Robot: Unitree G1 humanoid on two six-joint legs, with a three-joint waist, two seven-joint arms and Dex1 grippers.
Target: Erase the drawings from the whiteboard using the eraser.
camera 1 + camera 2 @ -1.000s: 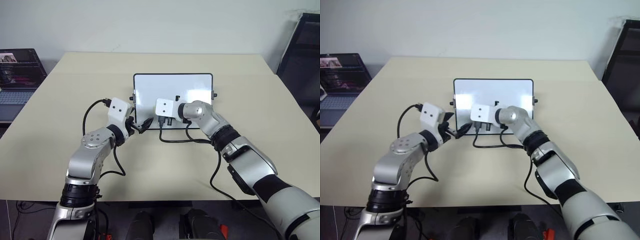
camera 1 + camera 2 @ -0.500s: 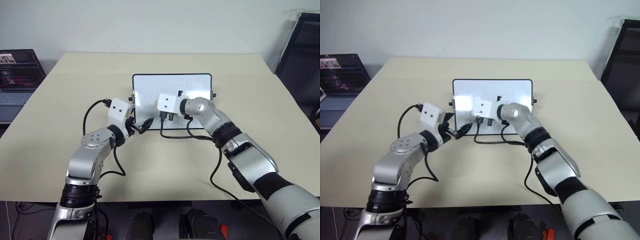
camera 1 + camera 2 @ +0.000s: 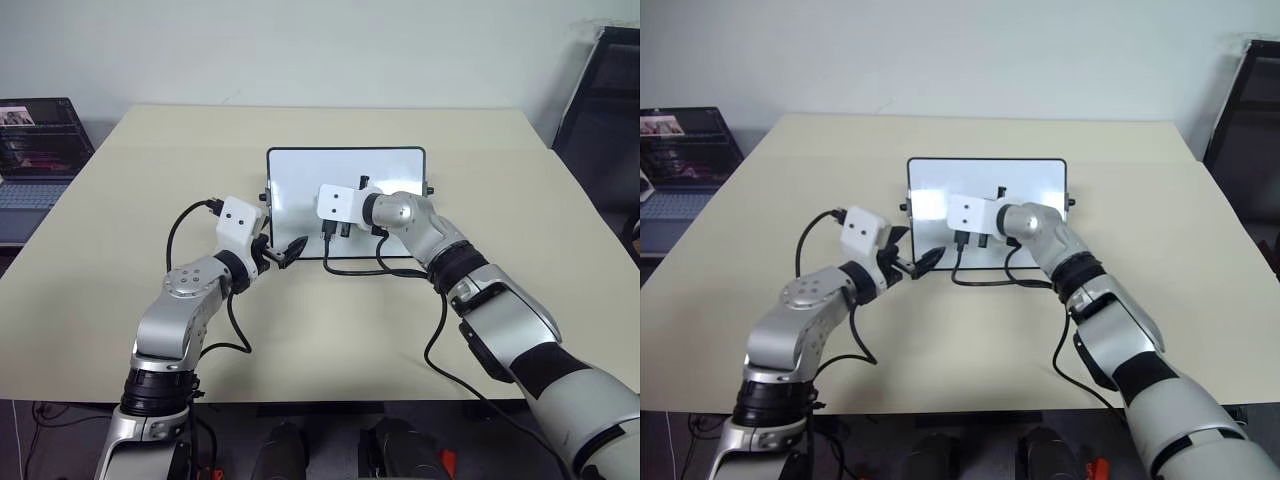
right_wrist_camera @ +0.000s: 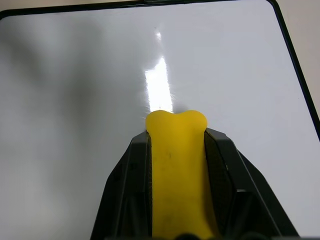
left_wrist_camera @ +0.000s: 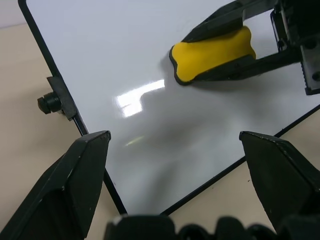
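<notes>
Right wrist view: one yellow eraser [image 4: 177,170] clamped by right gripper [image 4: 177,131] on one whiteboard [image 4: 75,100]; left gripper [image 5: 175,142] spread wide, empty.

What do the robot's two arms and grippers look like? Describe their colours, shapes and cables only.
Both arms are silver-grey metal with black joint bands. Each wrist carries a white box-shaped camera housing with small dark dots, and a black cable loops from it back along the arm. The left gripper and right gripper each have two black, wedge-shaped fingers.
</notes>
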